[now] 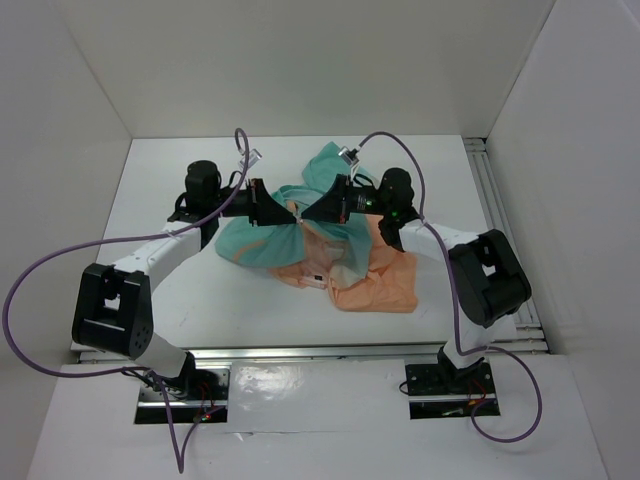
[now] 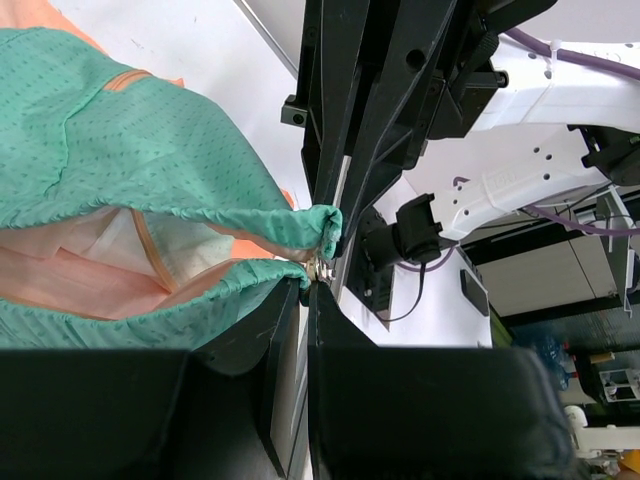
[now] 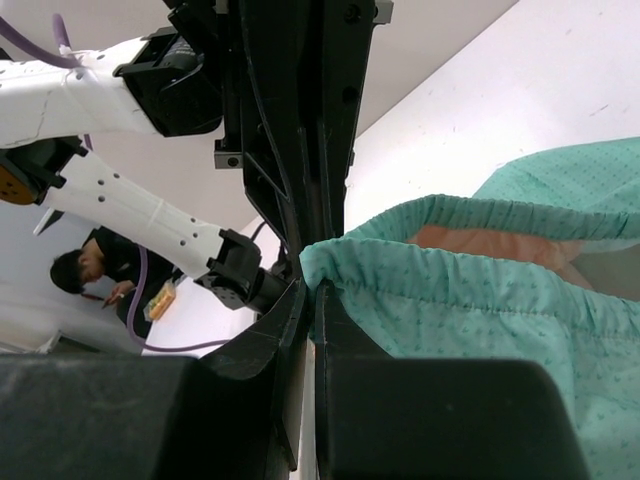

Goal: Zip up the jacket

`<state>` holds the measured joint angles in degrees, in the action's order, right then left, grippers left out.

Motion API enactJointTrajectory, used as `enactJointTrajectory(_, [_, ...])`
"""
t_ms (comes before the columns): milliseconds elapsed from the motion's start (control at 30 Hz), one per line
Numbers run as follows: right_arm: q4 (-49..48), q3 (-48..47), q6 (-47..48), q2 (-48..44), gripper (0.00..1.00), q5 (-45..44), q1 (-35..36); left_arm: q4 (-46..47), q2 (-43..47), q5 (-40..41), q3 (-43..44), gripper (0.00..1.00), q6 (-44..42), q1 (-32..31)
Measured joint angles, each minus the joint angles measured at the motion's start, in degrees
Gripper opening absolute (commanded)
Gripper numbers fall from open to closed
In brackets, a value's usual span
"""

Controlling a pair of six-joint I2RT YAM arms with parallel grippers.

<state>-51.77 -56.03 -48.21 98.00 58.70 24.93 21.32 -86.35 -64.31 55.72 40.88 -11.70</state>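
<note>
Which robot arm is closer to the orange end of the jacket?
Right. The right arm runs along the jacket's orange end, right beside it. The left arm reaches over the teal side, away from the orange.

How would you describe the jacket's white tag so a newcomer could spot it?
Start at the white table, where the jacket sits bunched in the middle. On its near peach edge sits the tag, a small white rectangle against coloured fabric.
</note>
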Motion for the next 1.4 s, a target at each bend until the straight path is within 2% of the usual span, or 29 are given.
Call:
enactJointTrajectory(600, [-0.04,-1.73,-0.85,0.61,0.00,-0.94,0.28,-0.20,1.05,1.20,0.00,0.00,-0.46,-0.17])
enactJointTrajectory(800, [1.16,-1.73,-0.15,0.85,0.00,-2.89,0.52,-6.73,1.36,4.55,1.79,0.00,-4.15,-0.24])
enactJointTrajectory(900, [1.68,-1.73,0.42,0.85,0.00,-5.31,0.92,-12.81,1.88,7.21,4.26,0.09,-7.06,-0.35])
enactJointTrajectory(933, [1.68,-1.73,0.55,0.83,0.00,-6.08,1.01,-14.62,1.88,7.74,5.18,0.19,-7.91,-0.35])
enactJointTrajectory(1000, [1.70,-1.73,0.74,0.83,0.00,-7.39,1.27,-18.21,1.88,8.85,6.91,0.30,-9.66,-0.35])
enactJointTrajectory(1033, [1.70,-1.73,0.87,0.83,0.00,-8.17,1.51,-19.54,1.88,9.03,7.56,0.45,-10.16,-0.35])
enactJointTrajectory(1167, [1.86,-1.73,1.16,0.83,0.00,-10.27,2.73,-23.17,1.88,9.20,9.09,0.63,-12.13,-0.90])
enactJointTrajectory(1233, [1.90,-1.70,1.16,0.83,0.00,-11.15,3.08,-25.09,1.86,9.70,9.62,0.69,-12.70,-0.98])
enactJointTrajectory(1400, [1.90,-1.70,1.16,0.81,0.00,-12.44,3.21,-28.35,1.88,11.87,10.84,0.69,-14.05,-0.96])
